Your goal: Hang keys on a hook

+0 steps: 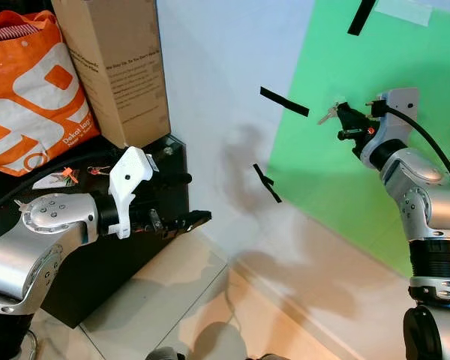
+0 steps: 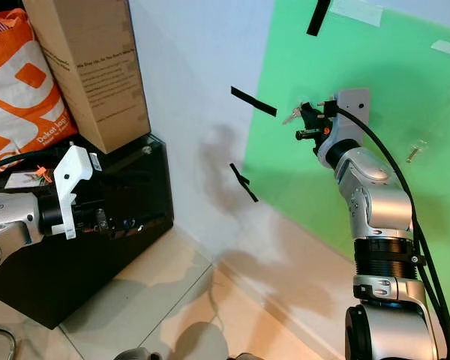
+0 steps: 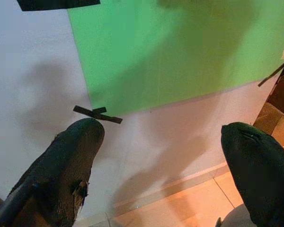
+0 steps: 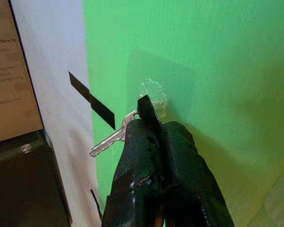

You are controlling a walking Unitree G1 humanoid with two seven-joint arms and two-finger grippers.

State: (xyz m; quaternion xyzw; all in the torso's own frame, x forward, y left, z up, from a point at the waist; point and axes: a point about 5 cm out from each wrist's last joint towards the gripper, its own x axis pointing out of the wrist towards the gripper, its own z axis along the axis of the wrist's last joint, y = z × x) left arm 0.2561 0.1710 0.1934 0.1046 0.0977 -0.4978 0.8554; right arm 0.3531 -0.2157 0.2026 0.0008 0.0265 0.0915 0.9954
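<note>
My right gripper [image 1: 343, 120] is raised against the green board [image 1: 337, 172] on the wall and is shut on a silver key [image 1: 328, 115], which sticks out to the left of the fingers. In the right wrist view the fingertips [image 4: 149, 113] hold the key [image 4: 111, 139] just below a clear plastic hook [image 4: 154, 94] stuck to the board; I cannot tell whether they touch. My left gripper [image 1: 189, 220] hangs low in front of the black cabinet, open and empty, its two fingers [image 3: 71, 165] wide apart.
A black cabinet [image 1: 161, 187] at the left carries an orange bag [image 1: 30, 90] and a tall cardboard box [image 1: 116, 67]. Black tape strips [image 1: 283, 101] mark the white wall. A second small clear hook [image 2: 414, 154] sits further right on the board. Tiled floor [image 1: 180, 300] lies below.
</note>
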